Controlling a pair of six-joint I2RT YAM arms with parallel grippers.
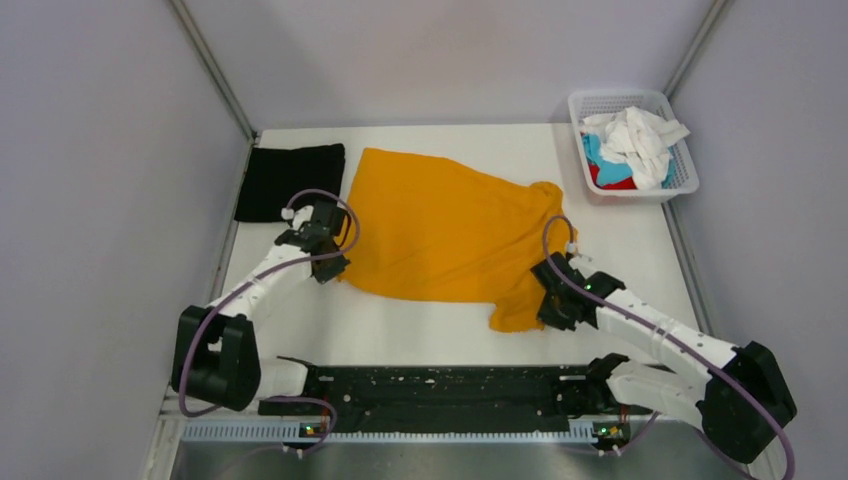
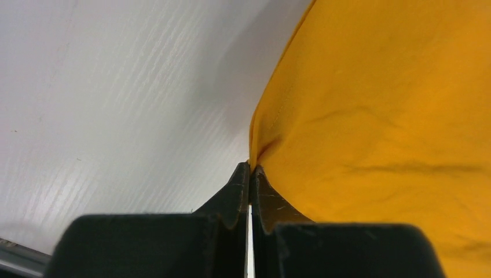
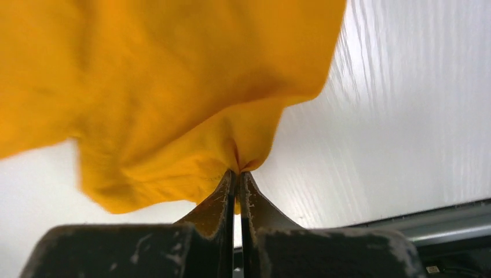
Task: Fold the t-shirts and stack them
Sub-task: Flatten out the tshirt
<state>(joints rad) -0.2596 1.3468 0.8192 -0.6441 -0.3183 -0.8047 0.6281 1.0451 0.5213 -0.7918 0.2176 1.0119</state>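
Observation:
The mustard-orange t-shirt (image 1: pixel 450 230) lies spread across the middle of the table. My left gripper (image 1: pixel 335 262) is shut on its near-left edge; in the left wrist view the cloth (image 2: pixel 376 116) is pinched at my fingertips (image 2: pixel 250 168). My right gripper (image 1: pixel 552 290) is shut on its near-right part; in the right wrist view the bunched cloth (image 3: pixel 173 87) hangs from the closed tips (image 3: pixel 236 172). A folded black t-shirt (image 1: pixel 290 180) lies at the far left. White (image 1: pixel 640 140), light-blue (image 1: pixel 594 150) and red (image 1: pixel 612 180) shirts sit crumpled in the basket.
The white plastic mesh basket (image 1: pixel 685 180) stands at the far right corner. Grey walls enclose the table on the left, back and right. A black rail (image 1: pixel 440 395) runs along the near edge between the arm bases.

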